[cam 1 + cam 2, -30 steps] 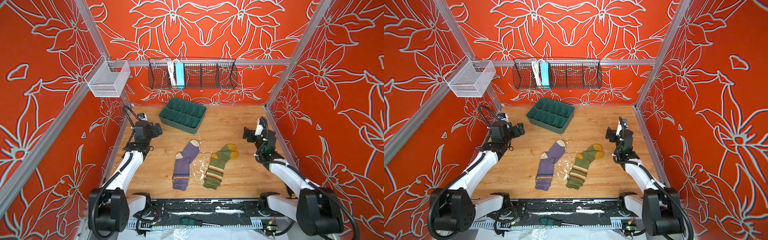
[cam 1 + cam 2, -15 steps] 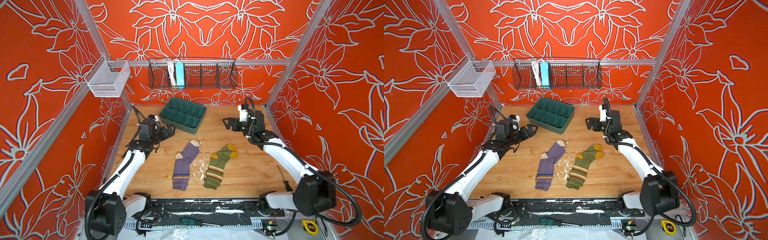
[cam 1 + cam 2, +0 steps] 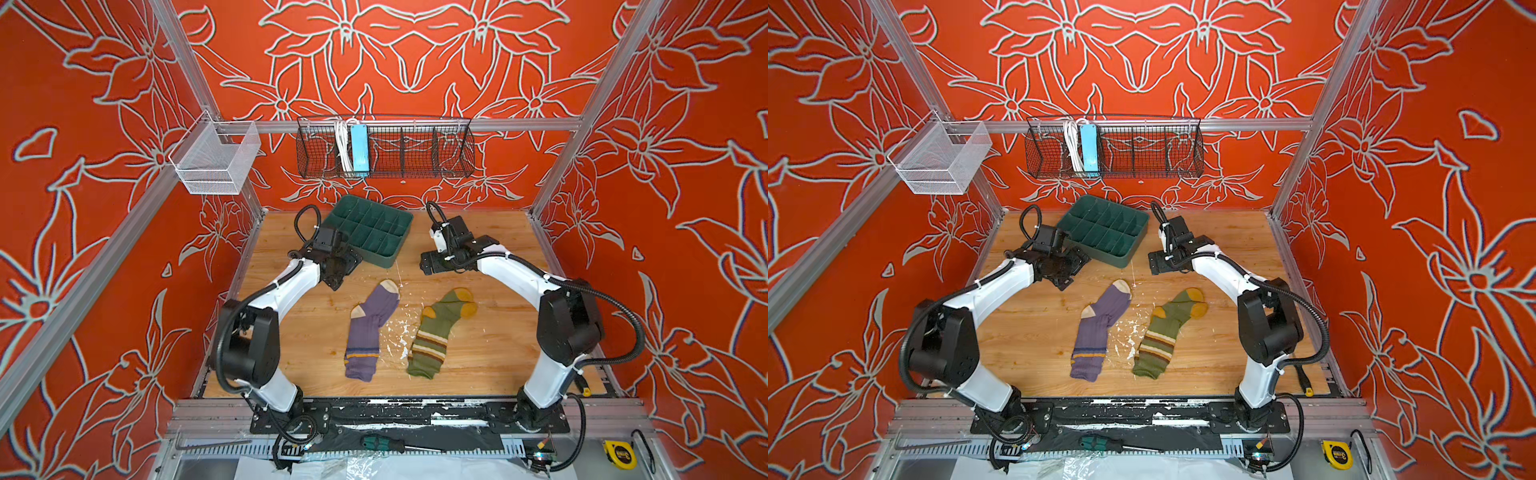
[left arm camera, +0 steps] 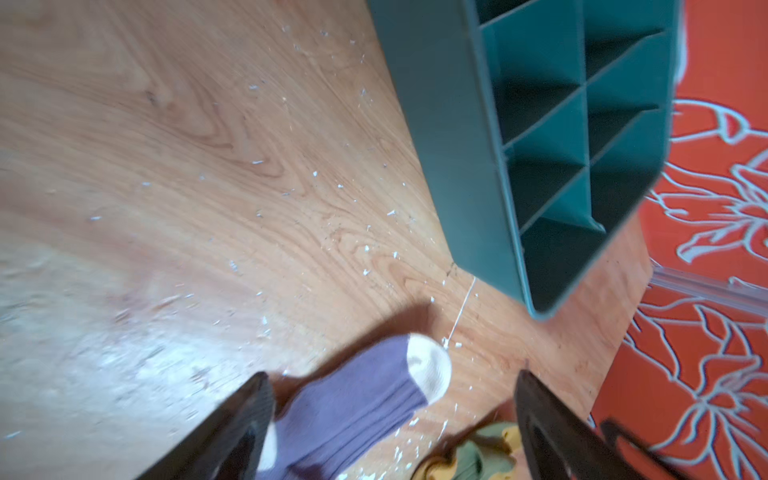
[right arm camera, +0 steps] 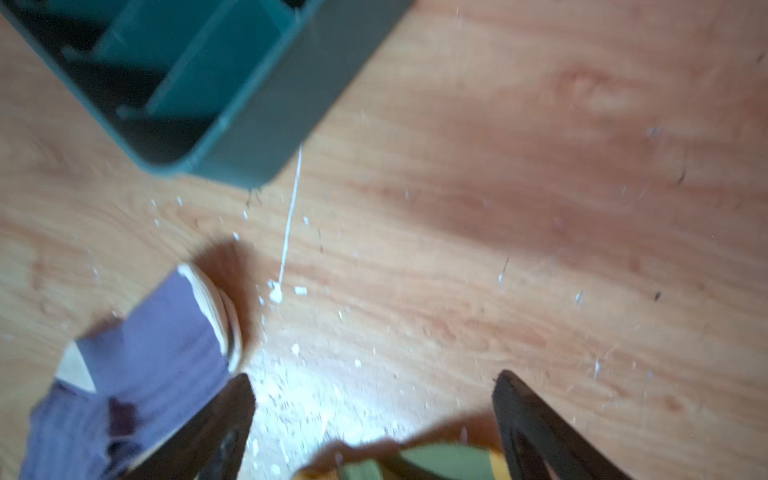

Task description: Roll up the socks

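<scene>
— Where are the socks?

— Both lie flat on the bench (image 3: 478, 353), side by side near its middle and not touching. The purple sock (image 3: 368, 328) is on the left and the olive sock (image 3: 436, 332) on the right. Their toes point toward the green tray (image 3: 370, 232) at the back.

— And your pincers?

— My left pincer (image 3: 345, 272) hovers just beside the tray's near left corner, beyond the purple sock's cream toe. Its jaws stand wide apart with nothing between them. My right pincer (image 3: 428, 264) hangs to the right of the tray, beyond the olive sock's mustard toe, also spread and empty.

— Touching anything?

— No, neither one touches a sock. White flecks (image 3: 399, 332) dot the wood between the two socks.
</scene>
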Robot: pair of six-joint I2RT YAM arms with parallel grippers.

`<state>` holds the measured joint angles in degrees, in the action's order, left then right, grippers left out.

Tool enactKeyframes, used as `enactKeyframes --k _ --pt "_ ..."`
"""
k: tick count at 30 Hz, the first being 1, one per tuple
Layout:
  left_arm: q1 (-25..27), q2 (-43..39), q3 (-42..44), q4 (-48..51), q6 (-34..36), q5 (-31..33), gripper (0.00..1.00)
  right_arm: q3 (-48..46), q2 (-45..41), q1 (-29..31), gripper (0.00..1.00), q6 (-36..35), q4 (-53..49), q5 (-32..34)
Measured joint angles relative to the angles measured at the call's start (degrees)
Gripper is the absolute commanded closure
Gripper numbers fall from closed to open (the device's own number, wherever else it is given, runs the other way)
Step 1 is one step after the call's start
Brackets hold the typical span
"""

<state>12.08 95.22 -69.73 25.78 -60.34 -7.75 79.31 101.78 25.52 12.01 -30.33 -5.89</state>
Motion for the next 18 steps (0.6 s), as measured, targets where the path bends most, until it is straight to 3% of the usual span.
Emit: enactKeyframes --k 8,13,18 --pt "2.6 12.1 -14.4 5.6 -9.0 0.7 0.13 -8.0 -1.5 0.9 0.08 -0.1 0.6 0.6" --pt "5.0 18.6 -22.7 7.7 -11.7 1.9 0.24 -10.5 -2.3 1.2 0.08 -0.1 1.1 0.7" --pt "6.0 25.3 -28.5 10.1 -13.1 3.4 0.46 -11.3 -3.6 1.2 0.08 -0.1 1.6 0.9"
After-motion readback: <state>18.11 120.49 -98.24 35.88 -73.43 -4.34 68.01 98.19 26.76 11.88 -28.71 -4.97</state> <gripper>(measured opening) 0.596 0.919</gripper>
